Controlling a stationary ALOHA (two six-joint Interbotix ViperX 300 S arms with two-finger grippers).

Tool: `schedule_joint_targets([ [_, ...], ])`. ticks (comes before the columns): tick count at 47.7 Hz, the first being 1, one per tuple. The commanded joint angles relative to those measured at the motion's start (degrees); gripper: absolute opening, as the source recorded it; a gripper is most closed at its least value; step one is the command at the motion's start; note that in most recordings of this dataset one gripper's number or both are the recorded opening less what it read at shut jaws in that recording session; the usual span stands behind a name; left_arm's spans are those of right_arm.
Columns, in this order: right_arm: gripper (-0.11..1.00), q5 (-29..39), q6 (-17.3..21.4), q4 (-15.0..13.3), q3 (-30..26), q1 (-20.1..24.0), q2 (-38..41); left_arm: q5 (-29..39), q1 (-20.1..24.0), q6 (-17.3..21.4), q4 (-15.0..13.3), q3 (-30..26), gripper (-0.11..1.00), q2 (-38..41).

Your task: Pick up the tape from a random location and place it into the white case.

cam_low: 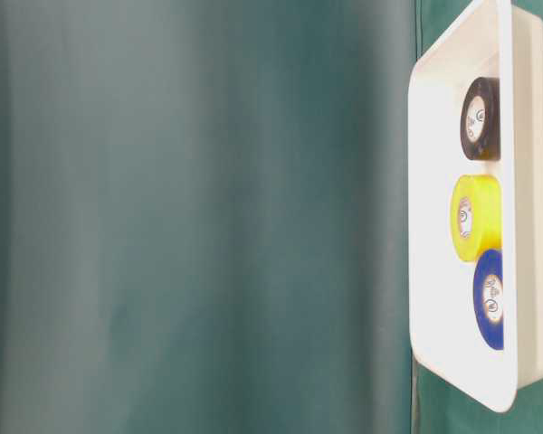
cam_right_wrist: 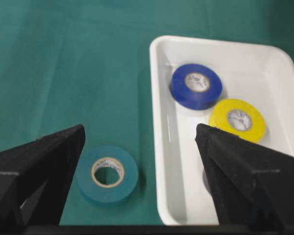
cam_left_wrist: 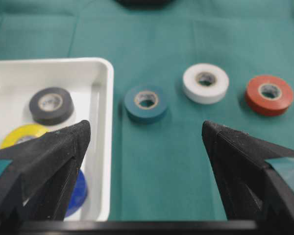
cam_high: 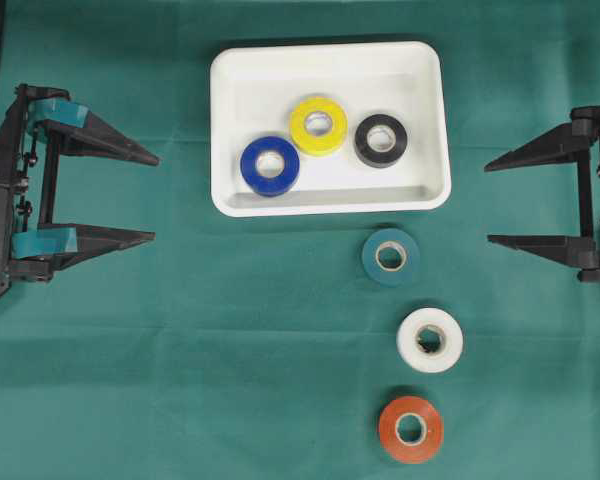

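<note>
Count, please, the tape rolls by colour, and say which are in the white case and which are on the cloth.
In the white case:
blue roll: 1
yellow roll: 1
black roll: 1
On the green cloth:
teal roll: 1
white roll: 1
red-orange roll: 1
Total: 6 rolls, 3 inside and 3 outside.

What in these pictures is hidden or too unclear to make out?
- Black tape: right wrist view, almost wholly hidden behind a gripper finger.
- Blue tape: left wrist view, half covered by a finger.
- Teal, white and red rolls: absent from the table-level view, which shows only the white case.
- Core labels: too small and blurred everywhere.
</note>
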Motion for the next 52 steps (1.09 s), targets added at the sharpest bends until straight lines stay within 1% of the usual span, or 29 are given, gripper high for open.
schedule_joint_targets([
  [1, 0.88, -0.79, 0.09, -0.26, -1.32, -0.18, -0.26, -1.41, 0.18, 0.0, 0.0, -0.18, 0.96, -0.26],
  [8, 0.88, -1.67, 0.09, -0.35, -0.62, -0.09, -0.97, -3.6, 0.18, 0.0, 0.0, 2.11, 0.96, -1.32],
  [19, 0.88, -3.69, 0.09, -0.35, 1.58, -0.18, -2.37, -8.7, 0.18, 0.0, -0.09, 8.0, 0.96, -4.83],
  [27, 0.88, -5.45, 0.18, -0.35, 3.16, -0.18, -2.72, -10.63, 0.18, -0.09, -0.35, 11.16, 0.96, -6.06],
  [33, 0.88, -6.15, 0.18, -0.35, 3.43, -0.09, -2.72, -11.6, 0.18, -0.09, -0.35, 11.87, 0.96, -5.8],
  [52, 0.88, -6.15, 0.26, -0.35, 3.43, -0.09, -2.72, -11.43, 0.18, 0.0, -0.35, 11.87, 0.96, -5.63],
])
